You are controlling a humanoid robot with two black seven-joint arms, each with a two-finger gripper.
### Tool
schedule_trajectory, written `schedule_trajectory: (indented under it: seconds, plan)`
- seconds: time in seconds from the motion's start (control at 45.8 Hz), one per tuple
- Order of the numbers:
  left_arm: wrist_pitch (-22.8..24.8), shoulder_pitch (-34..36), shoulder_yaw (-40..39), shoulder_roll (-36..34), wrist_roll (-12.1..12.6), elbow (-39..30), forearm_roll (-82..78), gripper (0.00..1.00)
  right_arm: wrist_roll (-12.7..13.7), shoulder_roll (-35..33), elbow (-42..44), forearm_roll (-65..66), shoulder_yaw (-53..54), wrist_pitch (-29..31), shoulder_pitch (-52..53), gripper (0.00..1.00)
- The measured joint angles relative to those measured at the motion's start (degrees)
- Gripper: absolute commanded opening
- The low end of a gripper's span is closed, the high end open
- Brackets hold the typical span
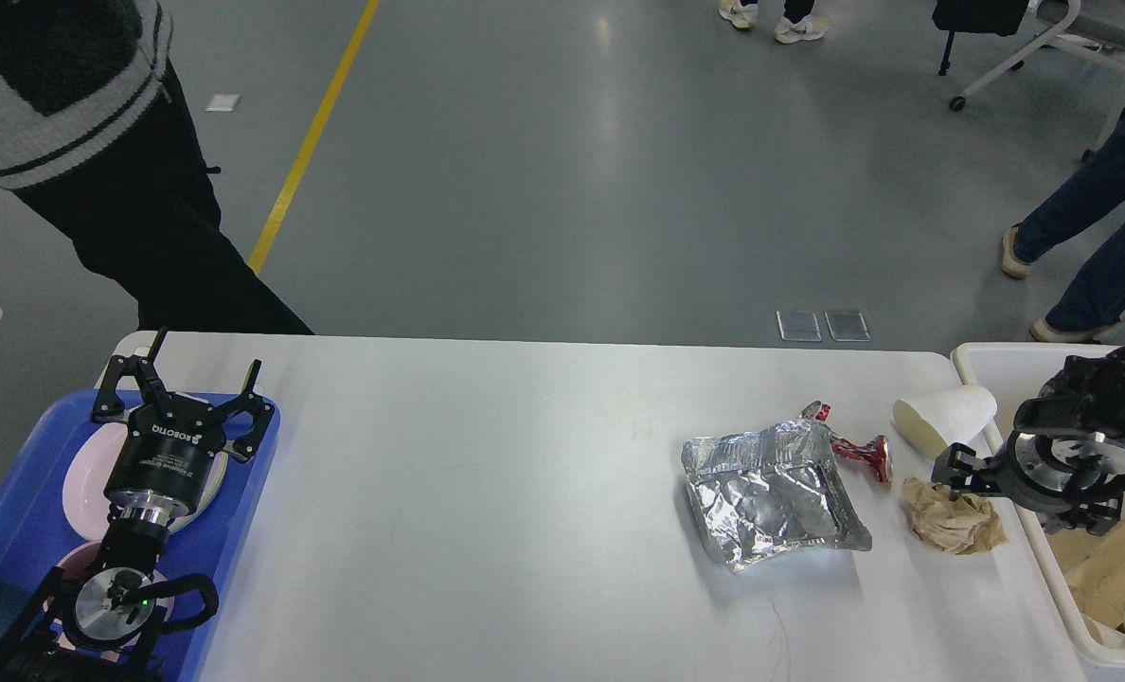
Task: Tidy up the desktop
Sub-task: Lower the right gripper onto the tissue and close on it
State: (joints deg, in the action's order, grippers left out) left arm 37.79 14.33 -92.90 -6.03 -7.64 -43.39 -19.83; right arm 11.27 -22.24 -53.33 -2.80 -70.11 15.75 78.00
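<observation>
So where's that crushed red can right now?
In the head view the crushed red can lies on the right side of the desktop, between the foil pouch and the tipped white paper cup.

A person in dark trousers (160, 242) stands left, another's legs (1083, 246) right (an office chair (1026, 47) behind).
</observation>
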Motion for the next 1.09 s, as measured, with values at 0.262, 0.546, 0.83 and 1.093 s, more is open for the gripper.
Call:
schedule_trajectory:
  seconds: [0.262,0.546,0.83,1.093]
  plan:
    - [0.0,0.0,0.0,0.0,0.0,0.0,0.0,0.96,0.0,1.8,3.8,-0.1,1.1,-3.5,-5.0,0.99]
    - [0.0,0.0,0.0,0.0,0.0,0.0,0.0,0.96,0.0,3.4,7.4,-0.1,4.8,-6.5,-9.0,0.99]
    - [0.0,0.0,0.0,0.0,0.0,0.0,0.0,0.96,0.0,6.2,10.1,-0.1,5.1,-10.0,-12.8,0.83]
    - [0.0,0.0,0.0,0.0,0.0,0.0,0.0,0.96,0.0,6.5,10.0,-0.6,5.8,-10.8,-13.6,0.0]
